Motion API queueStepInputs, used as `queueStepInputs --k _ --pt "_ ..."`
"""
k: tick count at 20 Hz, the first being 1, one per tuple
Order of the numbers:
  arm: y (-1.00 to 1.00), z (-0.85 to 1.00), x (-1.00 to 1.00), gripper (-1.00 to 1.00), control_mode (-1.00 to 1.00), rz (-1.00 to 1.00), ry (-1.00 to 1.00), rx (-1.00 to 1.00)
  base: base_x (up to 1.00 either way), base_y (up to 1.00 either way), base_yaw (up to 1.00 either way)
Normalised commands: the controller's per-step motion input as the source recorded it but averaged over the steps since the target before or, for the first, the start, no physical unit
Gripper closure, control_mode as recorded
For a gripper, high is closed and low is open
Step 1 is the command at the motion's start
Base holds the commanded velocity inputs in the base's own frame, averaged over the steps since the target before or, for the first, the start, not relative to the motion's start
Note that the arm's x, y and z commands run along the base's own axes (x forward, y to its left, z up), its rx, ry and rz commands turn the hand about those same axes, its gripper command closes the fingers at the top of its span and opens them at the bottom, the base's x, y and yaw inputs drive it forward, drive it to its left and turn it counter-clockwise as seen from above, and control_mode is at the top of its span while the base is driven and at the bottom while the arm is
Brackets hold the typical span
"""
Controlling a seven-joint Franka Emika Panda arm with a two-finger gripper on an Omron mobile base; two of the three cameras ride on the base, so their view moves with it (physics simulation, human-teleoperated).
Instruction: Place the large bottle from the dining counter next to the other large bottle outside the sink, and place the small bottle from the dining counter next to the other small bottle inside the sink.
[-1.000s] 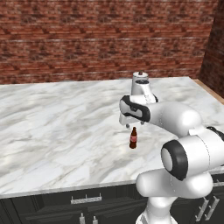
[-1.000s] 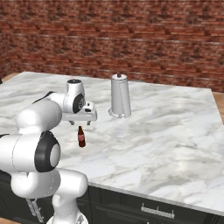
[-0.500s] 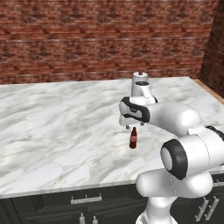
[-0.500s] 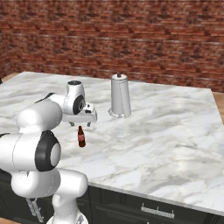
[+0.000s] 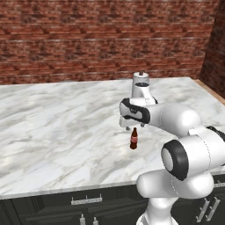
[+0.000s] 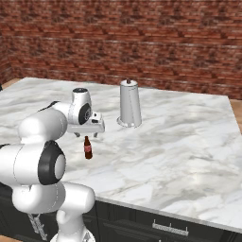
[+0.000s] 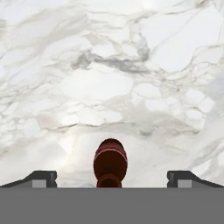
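One end effector (image 7: 111,177), jaws spread to their widest and empty, was poised directly above the small bottle (image 7: 110,162); in the hand view the two fingertips (image 7: 41,178) stood well apart on either side of the reddish neck, neither touching it. That straddling stance reads as a top-down approach lined up for a grasp by closing across the neck or shoulder, not yet begun.

One small bottle (image 5: 133,139), dark brown with a red label, stood upright on the dining worktop (image 5: 52,123), just below the end effector (image 5: 127,128) in the left base view and likewise under the end effector (image 6: 88,133) in the right base view, where the bottle (image 6: 87,147) sat toward the near edge. Standing upright and apart from other items, it left both flanks free for the fingers.

One tall paper towel roll on a holder with a small dark knob stood further back on the worktop (image 6: 189,137), well apart from the bottle and clear of the descent path; in the left base view its top (image 5: 140,80) showed behind the arm.

One brick wall (image 5: 101,39) closed the far side.

Judgement: the small bottle awaited pick-up; its carry to the sink remained undone.
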Motion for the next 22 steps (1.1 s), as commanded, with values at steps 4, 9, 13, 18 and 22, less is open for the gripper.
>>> queueStepInputs --k 4,9,13,18,22 --pt "0.04 -0.03 -0.04 -1.0 -1.0 0.0 0.0 0.0 0.0 0.0 0.0" --pt "-0.04 -0.11 0.06 -1.0 -1.0 0.0 0.0 0.0 0.0 0.0 0.0" --pt "-0.01 -0.15 0.08 -1.0 -1.0 0.0 0.0 0.0 0.0 0.0 0.0" --pt "0.0 -0.15 0.04 -1.0 -1.0 0.0 0.0 0.0 0.0 0.0 0.0" --pt "0.02 -0.1 -0.05 -1.0 -1.0 0.0 0.0 0.0 0.0 0.0 0.0"
